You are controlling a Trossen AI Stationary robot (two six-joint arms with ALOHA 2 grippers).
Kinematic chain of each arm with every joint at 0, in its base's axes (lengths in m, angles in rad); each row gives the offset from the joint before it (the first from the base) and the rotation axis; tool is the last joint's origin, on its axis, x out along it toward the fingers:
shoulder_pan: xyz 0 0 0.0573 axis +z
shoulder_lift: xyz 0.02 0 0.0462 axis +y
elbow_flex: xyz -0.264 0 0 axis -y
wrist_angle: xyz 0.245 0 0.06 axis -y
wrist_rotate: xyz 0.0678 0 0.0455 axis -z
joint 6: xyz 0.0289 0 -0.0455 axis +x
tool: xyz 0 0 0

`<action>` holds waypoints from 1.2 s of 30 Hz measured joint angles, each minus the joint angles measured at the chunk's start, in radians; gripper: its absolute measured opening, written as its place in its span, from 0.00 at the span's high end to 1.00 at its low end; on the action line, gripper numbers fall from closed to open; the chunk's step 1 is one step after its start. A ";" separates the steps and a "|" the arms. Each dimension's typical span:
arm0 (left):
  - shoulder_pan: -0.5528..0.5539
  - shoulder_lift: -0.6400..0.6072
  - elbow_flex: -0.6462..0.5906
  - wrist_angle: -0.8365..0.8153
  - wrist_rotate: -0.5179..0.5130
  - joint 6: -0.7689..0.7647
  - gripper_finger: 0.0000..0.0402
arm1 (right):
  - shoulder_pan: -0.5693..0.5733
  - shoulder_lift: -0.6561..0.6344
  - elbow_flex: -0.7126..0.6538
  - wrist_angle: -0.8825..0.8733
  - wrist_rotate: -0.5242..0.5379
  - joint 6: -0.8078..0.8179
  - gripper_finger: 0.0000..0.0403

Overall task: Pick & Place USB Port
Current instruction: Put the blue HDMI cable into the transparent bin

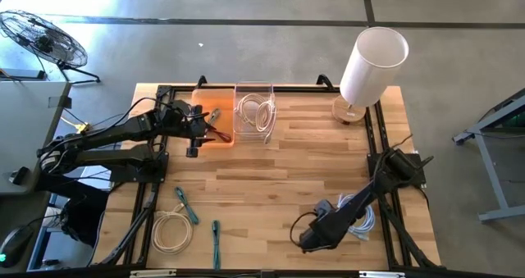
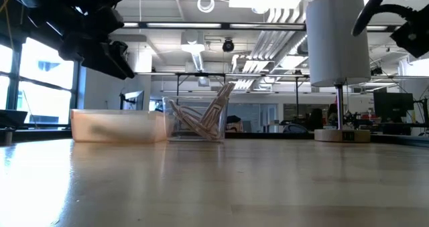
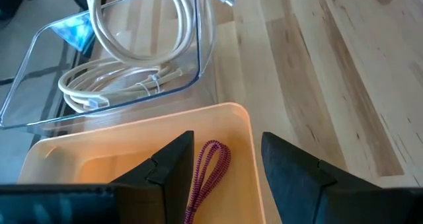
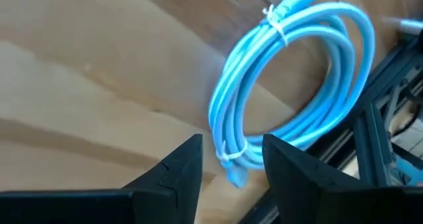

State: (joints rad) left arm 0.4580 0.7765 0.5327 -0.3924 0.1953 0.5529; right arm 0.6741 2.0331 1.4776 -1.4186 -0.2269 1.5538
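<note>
Left gripper (image 1: pixel 215 124) sits above the orange bin (image 1: pixel 212 139) at roughly 11 o'clock on the surface (image 1: pixel 271 175), jaws apart with nothing between them. In its wrist view a purple braided cable (image 3: pixel 208 171) lies folded on the bin floor right under the gap.

Clear bin (image 1: pixel 253 114) touches the orange bin on its 3 o'clock side and holds coiled white cables (image 1: pixel 256 112). In the low view both bins stand side by side at the far edge.

Right gripper (image 1: pixel 305 239) is low at about 5 o'clock, jaws apart, empty. The light-blue coiled cable (image 4: pixel 291 85) lies flat on the surface just past the fingertips, tied with white bands, next to the black frame rail (image 4: pixel 370 151). In the high view the same coil (image 1: pixel 358 215) is just beside the right arm.

Another white cable coil (image 1: pixel 171 231) lies at 7 o'clock, with two teal cables (image 1: pixel 187 206) near it, one toward 6 o'clock.

White lamp (image 1: pixel 369 69) stands at 1 o'clock, well apart from both grippers.
</note>
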 joint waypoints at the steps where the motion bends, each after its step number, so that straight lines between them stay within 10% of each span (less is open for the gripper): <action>1: 0.000 0.000 0.000 0.000 0.003 0.000 0.57 | 0.003 0.000 -0.008 0.005 0.011 0.007 0.63; 22: 0.000 0.000 0.000 -0.015 0.219 -0.008 0.57 | 0.019 -0.014 -0.303 0.307 0.015 -0.036 0.71; 30: -0.059 -0.005 -0.086 0.255 0.571 -0.054 0.57 | 0.020 0.000 -0.269 0.231 0.244 -0.059 0.94; 36: -0.192 -0.005 -0.166 0.548 0.475 -0.172 0.57 | -0.004 0.005 -0.218 0.229 0.434 -0.134 0.94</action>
State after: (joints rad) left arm 0.2663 0.7715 0.3668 0.1557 0.6702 0.3813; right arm 0.6704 2.0378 1.2593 -1.1895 0.2075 1.4193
